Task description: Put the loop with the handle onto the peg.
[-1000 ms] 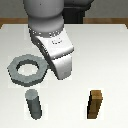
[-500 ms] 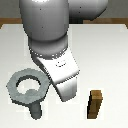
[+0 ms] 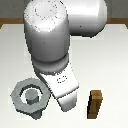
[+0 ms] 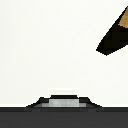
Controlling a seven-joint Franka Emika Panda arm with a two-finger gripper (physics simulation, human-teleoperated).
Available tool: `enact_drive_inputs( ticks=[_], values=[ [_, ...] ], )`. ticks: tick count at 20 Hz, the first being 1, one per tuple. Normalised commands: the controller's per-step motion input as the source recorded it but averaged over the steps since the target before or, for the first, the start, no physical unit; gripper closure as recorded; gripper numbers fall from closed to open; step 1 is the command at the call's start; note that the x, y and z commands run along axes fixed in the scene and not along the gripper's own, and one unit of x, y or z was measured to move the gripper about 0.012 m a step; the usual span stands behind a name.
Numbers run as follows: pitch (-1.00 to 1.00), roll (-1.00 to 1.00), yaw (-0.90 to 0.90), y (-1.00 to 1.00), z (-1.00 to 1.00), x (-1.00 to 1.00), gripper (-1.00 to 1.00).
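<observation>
1. Right, exterior view first: I'm looking at the loop with the handle (image 3: 29,95) sitting low at the exterior view's left, and through its hole I can see the lighter flat top of the peg (image 3: 30,96). So the ring lies around the peg, roughly centred, though it has not yet dropped fully to the table (image 3: 115,55).
2. The arm's wrist housing bulks over the ring's right edge, on the exterior view's right of it. The fingers themselves are hidden behind that housing here, so whether they are clamped on the tab handle or let go, I cannot tell. The handle isn't visible either.
3. The brown block (image 3: 95,104) stands upright, well apart toward the exterior view's right, out of the way.
4. Wrist view now: mostly bare table, one dark brown wedge that I take for the brown block (image 4: 116,35), and a pale grey slab at the picture's edge. Dark fingertips show on either side of it, but no ring or peg.
5. My judgement: placing looks nearly done; the next move is to lower the ring further down the peg.
</observation>
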Motion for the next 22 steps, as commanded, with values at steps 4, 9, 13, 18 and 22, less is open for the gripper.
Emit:
enact_drive_inputs(
  ticks=[4,9,13,18,22],
  values=[
    [0.00,0.00,0.00,0.00,-1.00,-1.00,1.00],
    [0.00,0.00,0.00,0.00,-0.40,0.00,-1.00],
    [0.00,0.00,0.00,0.00,0.00,0.00,-1.00],
    [0.00,0.00,0.00,0.00,0.00,0.00,-1.00],
    [0.00,0.00,0.00,0.00,0.00,0.00,-1.00]
  ],
)
